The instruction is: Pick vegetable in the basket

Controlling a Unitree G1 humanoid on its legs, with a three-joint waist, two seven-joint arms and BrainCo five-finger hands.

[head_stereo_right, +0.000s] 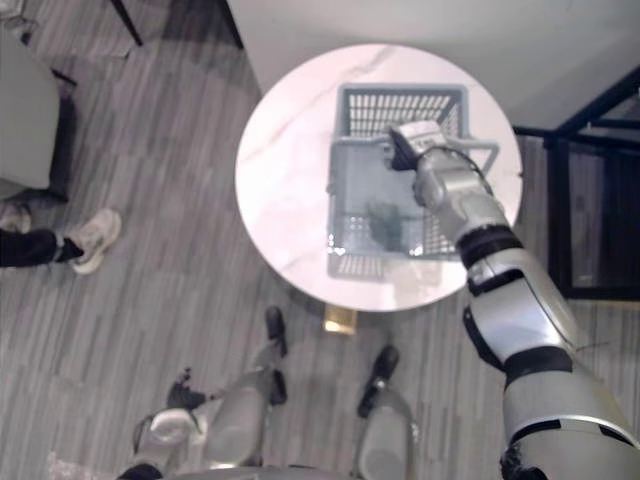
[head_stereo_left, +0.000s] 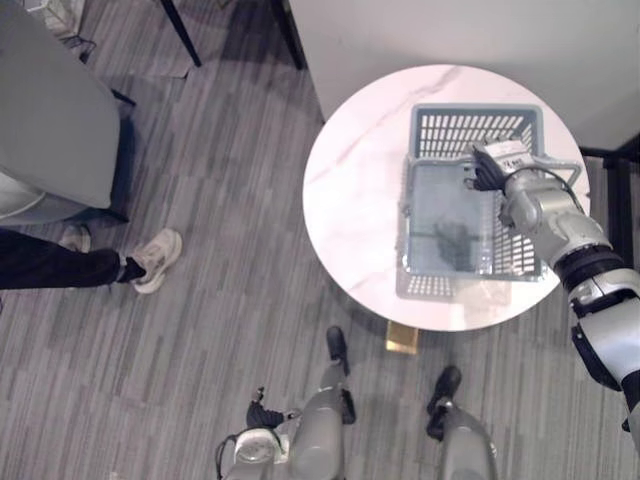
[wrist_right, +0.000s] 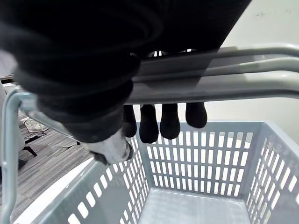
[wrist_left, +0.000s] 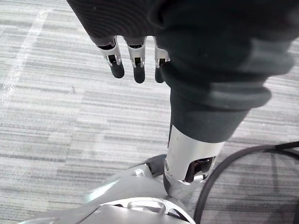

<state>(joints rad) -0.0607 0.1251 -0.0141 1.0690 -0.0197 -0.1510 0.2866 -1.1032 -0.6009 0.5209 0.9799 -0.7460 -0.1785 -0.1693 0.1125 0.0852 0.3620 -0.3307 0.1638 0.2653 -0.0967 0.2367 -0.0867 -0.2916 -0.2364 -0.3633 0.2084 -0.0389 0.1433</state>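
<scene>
A grey-blue slotted basket point(head_stereo_left: 470, 125) stands on the right half of a round white marble table point(head_stereo_left: 350, 180). Its two grey handles point(wrist_right: 210, 74) are raised together. My right hand point(head_stereo_left: 492, 165) is at them, and the bars lie across its fingers point(wrist_right: 168, 122), which curl over them with dark tips pointing into the basket. The far end of the basket's floor point(wrist_right: 196, 207) is bare. A dark patch point(head_stereo_left: 455, 240) lies on the floor nearer me; I cannot tell what it is. My left hand point(wrist_left: 135, 60) hangs low by my side over the floor, fingers relaxed and holding nothing.
A person's leg and pale shoe point(head_stereo_left: 155, 258) are on the wood-look floor to the left, beside a grey seat point(head_stereo_left: 50, 110). A pale wall point(head_stereo_left: 450, 30) rises just behind the table. A black frame point(head_stereo_right: 590, 190) stands to the right.
</scene>
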